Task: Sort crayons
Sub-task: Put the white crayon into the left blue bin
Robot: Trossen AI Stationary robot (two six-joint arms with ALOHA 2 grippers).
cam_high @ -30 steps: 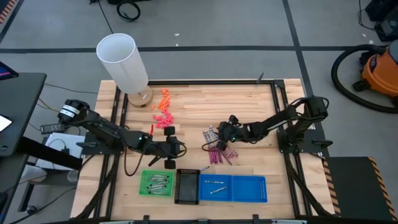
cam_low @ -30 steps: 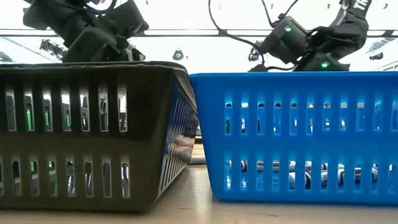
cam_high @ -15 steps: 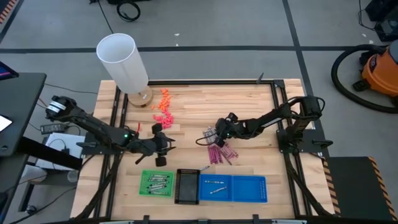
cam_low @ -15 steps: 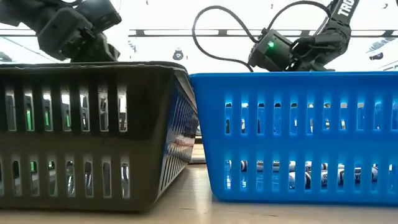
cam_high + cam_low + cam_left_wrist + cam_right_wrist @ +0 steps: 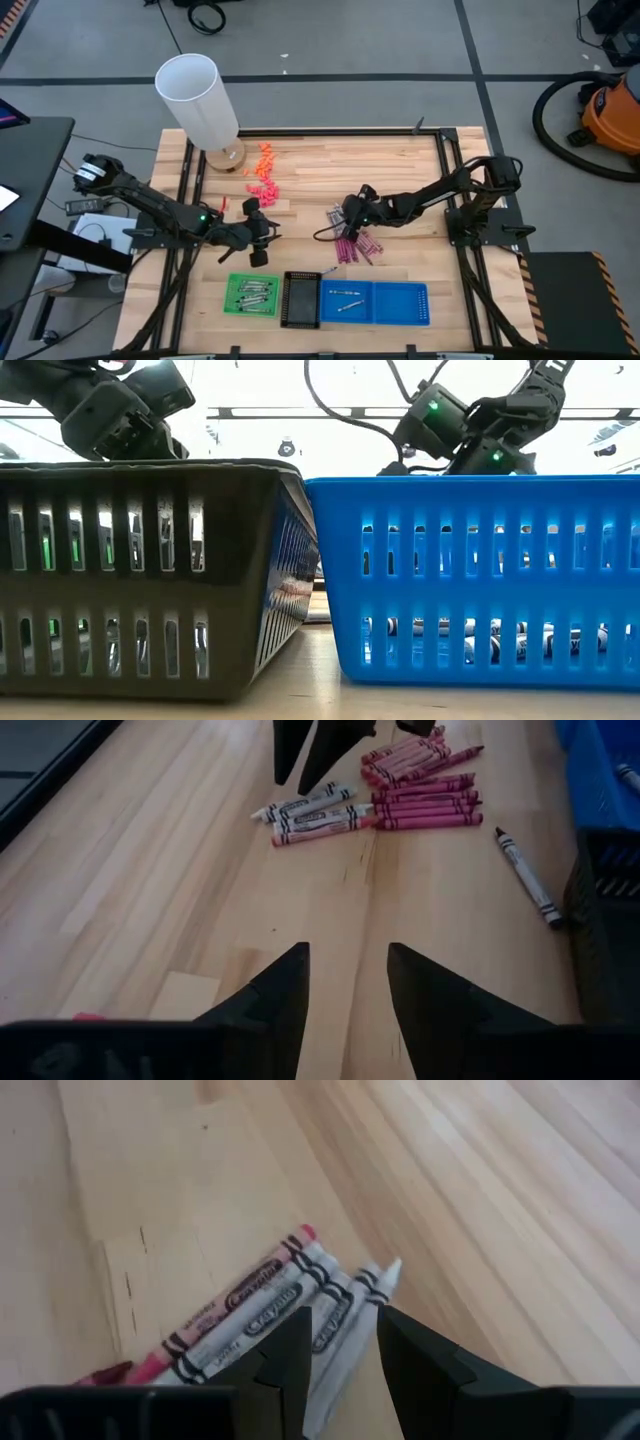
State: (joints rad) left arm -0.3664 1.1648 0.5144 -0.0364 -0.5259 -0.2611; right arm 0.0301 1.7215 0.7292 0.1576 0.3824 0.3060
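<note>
The right gripper point(image 5: 343, 215) hangs low over the top of the crayon pile point(image 5: 350, 235), its two fingers point(image 5: 285, 1355) parted with nothing between them; in its wrist view a grey crayon point(image 5: 345, 1325) runs straight into the gap, long axis roughly in line with the fingers instead of across them, with another grey one and a pink crayon point(image 5: 240, 1295) packed touching beside it. So the stick lies directly ahead and just under the fingertips, but my reading is that the wrist would need to turn, or the pick would catch neighbours, since the sticks lie side by side. The left gripper point(image 5: 262, 232) waits well apart to the left of the pile, also open and empty, pointing toward it; from its wrist view the pile lies ahead, beyond bare wood, with the right arm's dark fingertips point(image 5: 300, 750) poised over the grey crayons. A lone grey crayon point(image 5: 528, 878) lies apart, near the black tray point(image 5: 299, 299). The green tray point(image 5: 252, 295) and blue tray point(image 5: 375, 302) already hold a few sticks. The right arm is plainly the nearer one.
</note>
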